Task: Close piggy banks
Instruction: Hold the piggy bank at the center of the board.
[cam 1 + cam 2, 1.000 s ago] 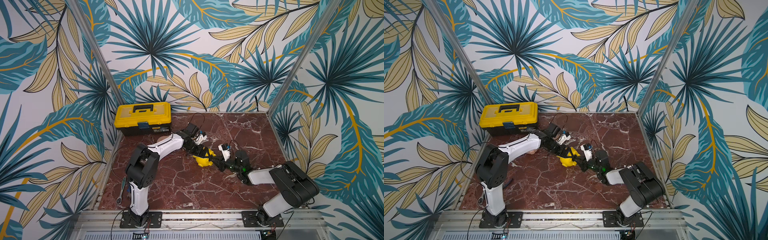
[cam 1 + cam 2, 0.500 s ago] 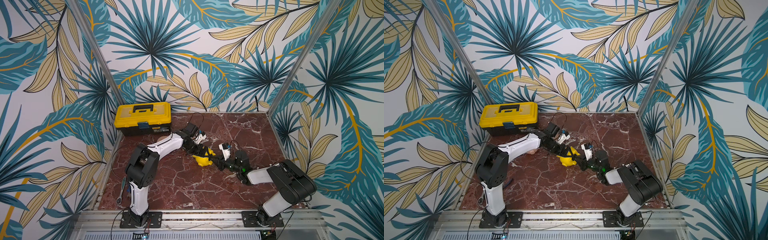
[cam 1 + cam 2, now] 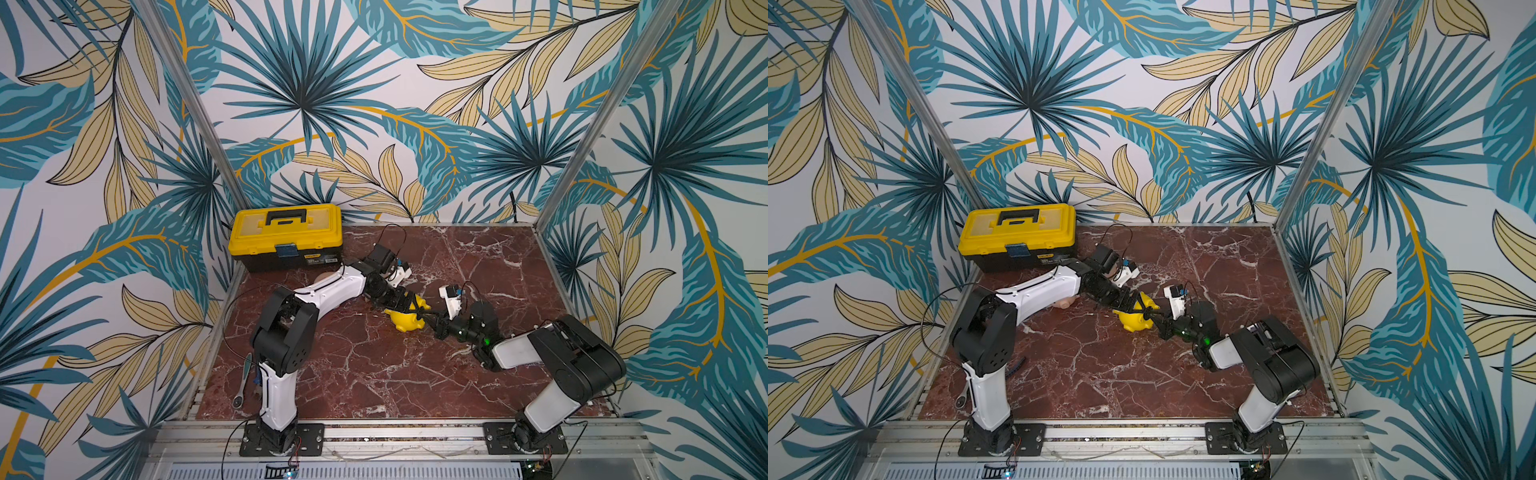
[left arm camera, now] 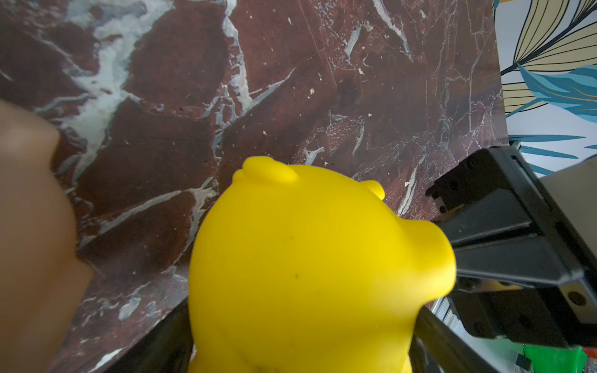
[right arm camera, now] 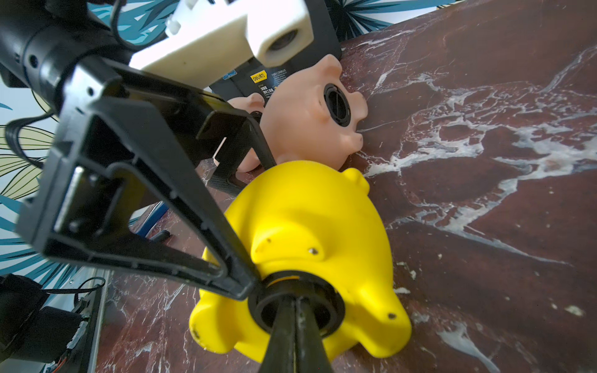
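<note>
A yellow piggy bank (image 3: 405,323) (image 3: 1136,321) lies on its side mid-table, belly toward the right arm. My left gripper (image 3: 406,302) is shut on it, one finger on each side of its body (image 4: 307,274). My right gripper (image 5: 295,302) is shut, its joined fingertips pressed into the black round plug (image 5: 266,311) in the belly of the yellow piggy bank (image 5: 307,219). Behind lies a pink piggy bank (image 5: 307,129) with a black plug (image 5: 337,105) in its belly. A second pink piggy bank (image 5: 248,101) is mostly hidden behind the left gripper.
A yellow-and-black toolbox (image 3: 286,237) stands at the back left corner. A ratchet wrench (image 3: 243,380) lies by the left front edge. Patterned walls close the table on three sides.
The right gripper's jaws have drawn fully together at the yellow piggy bank's plug. Both arms and the piggy bank have hardly moved.
</note>
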Robot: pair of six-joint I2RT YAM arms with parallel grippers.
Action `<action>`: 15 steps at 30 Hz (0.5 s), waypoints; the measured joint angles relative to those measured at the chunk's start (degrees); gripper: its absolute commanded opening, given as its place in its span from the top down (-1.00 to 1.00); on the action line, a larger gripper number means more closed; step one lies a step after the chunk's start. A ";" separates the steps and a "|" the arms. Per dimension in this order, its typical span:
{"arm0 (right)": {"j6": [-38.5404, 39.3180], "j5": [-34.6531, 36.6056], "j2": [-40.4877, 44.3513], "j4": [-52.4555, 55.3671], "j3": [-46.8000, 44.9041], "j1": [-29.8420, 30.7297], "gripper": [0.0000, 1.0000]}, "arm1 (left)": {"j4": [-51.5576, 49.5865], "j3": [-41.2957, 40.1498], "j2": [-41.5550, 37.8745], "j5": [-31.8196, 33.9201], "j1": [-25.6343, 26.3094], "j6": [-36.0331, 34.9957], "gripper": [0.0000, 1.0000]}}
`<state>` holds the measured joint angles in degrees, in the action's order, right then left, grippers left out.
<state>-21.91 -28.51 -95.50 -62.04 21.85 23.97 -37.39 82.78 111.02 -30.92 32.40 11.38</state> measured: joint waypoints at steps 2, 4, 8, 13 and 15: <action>0.00 0.26 0.00 -0.17 -0.15 0.07 1.00 | 0.02 0.00 0.00 0.02 0.00 -0.02 -0.83; 0.02 0.46 0.02 -0.22 -0.22 0.13 1.00 | 0.02 0.00 0.00 0.04 0.00 -0.02 -0.83; 0.55 1.07 1.05 1.22 -0.28 0.33 1.00 | 0.02 0.00 0.00 0.07 0.00 -0.24 -0.82; 2.56 1.97 4.52 5.86 -0.66 0.46 1.00 | 0.17 0.00 0.17 -0.70 0.24 -0.66 -0.82; 3.52 2.32 6.36 8.50 -0.68 0.46 1.00 | 0.33 0.00 0.31 -1.27 0.28 -0.68 -0.82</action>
<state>-18.39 -26.20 -89.14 -53.54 21.17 24.43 -37.06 82.78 111.33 -32.18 32.69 10.70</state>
